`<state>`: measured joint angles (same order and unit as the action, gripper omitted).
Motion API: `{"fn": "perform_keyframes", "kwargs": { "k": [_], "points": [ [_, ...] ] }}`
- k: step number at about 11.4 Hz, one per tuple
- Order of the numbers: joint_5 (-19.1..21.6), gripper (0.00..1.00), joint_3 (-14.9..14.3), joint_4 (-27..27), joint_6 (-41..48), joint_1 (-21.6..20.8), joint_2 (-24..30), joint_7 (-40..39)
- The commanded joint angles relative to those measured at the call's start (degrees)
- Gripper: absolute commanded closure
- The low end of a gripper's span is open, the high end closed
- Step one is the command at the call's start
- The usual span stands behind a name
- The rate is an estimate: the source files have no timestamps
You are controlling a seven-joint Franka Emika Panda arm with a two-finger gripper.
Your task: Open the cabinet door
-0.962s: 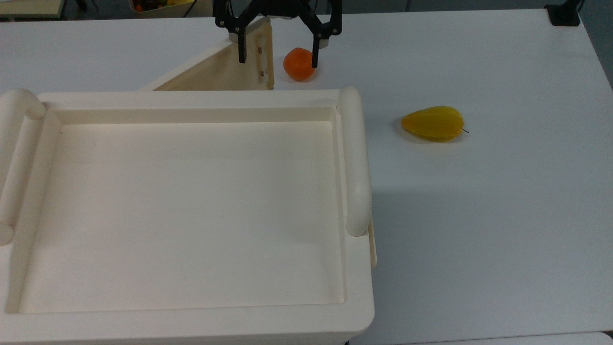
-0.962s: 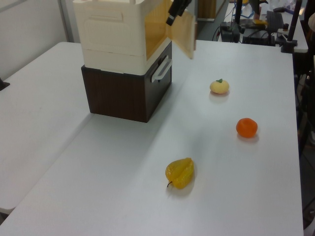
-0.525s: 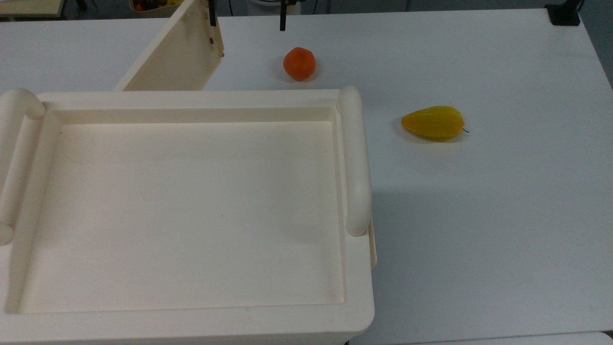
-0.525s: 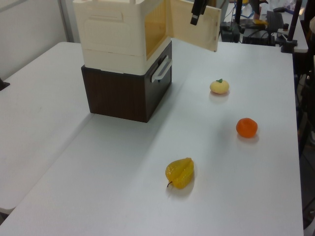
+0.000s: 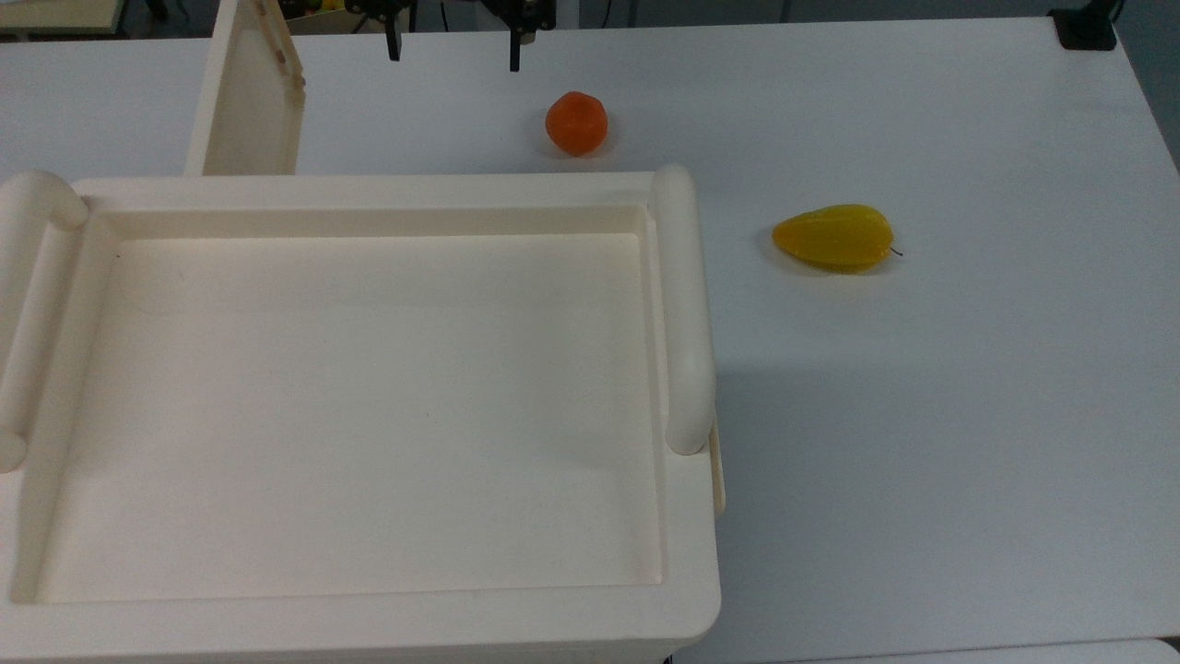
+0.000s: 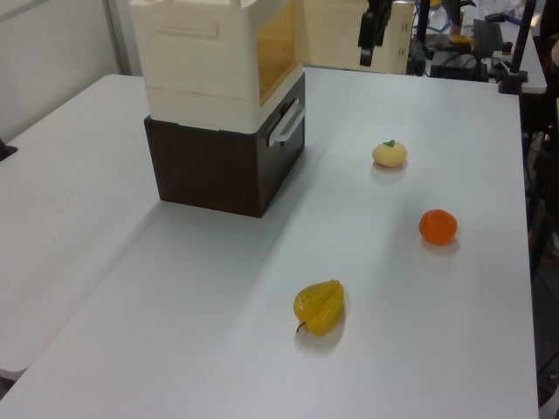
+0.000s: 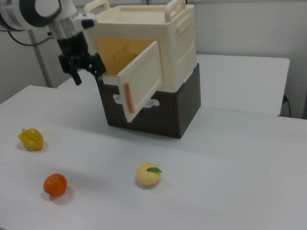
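Over the last sec the cabinet door (image 7: pixel 141 81) swung from roughly half open to fully out, standing about square to the cabinet (image 7: pixel 158 45) front w/ the orange-lit interior exposed. In the top view it showed as a narrow panel at the cabinet's far left corner. The end effector (image 5: pixel 453 41), which half a sec before sat right at the door's free edge, was now apart from it, toward the top view's right, fingers spread and gripping nothing. In the right view it hung just beside the opening, on the right view's left.

Judgement: door opening looked essentially done; arm appeared to be backing off after release. Nothing seemed left except clearing away w/o bumping the panel.

On the bench (image 5: pixel 968 387): an orange fruit (image 5: pixel 576 122), a yellow star fruit (image 5: pixel 834 237), and a pale yellow round fruit w/ green leaf (image 7: pixel 147 174), all well apart from the door. Cabinet sat on a dark brown base (image 7: pixel 177 110).
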<state>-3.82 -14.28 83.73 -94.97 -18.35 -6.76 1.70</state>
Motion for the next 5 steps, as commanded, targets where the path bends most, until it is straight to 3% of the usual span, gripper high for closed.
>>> {"fn": "perform_keyframes", "kwargs": {
  "k": [1, 5],
  "points": [
    [0.04, 0.00, 0.04, 7.04, -0.04, 0.59, 3.32, 2.78],
    [0.04, 0.00, 0.13, 9.25, -0.30, 2.17, 4.30, 2.78]
  ]
}}
